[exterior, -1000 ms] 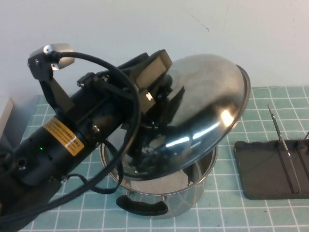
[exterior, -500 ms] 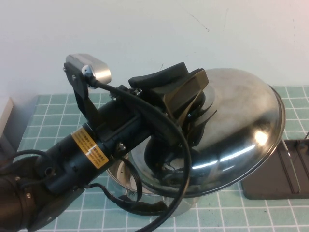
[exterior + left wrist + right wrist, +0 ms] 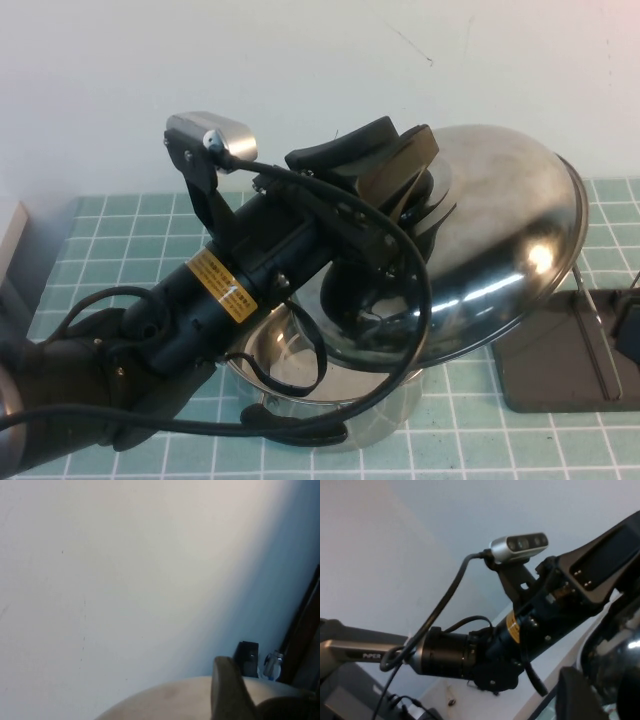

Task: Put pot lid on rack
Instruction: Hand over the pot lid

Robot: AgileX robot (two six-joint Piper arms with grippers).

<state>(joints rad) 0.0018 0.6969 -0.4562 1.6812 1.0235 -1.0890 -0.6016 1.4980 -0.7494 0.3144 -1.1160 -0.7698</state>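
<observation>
So there's a steel pot (image 3: 385, 405) with a black handle (image 3: 300, 428) at the bottom center, sitting on a green grid-patterned surface (image 3: 120, 235), plain white wall (image 3: 300, 70) behind it.

The high camera is looking down from the robot's own side at the green-gridded tabletop (image 3: 100, 250), sitting close enough that the left arm (image 3: 200, 310) and the pot lid (image 3: 500, 230) are filling most of its frame. The left wrist camera is pointing up past the lid's dome (image 3: 175, 700) at a blank wall (image 3: 125, 580). The right wrist camera is looking back across at the left arm (image 3: 520, 630), sharing it and the lid's edge (image 3: 615, 655) with the high view.
</observation>
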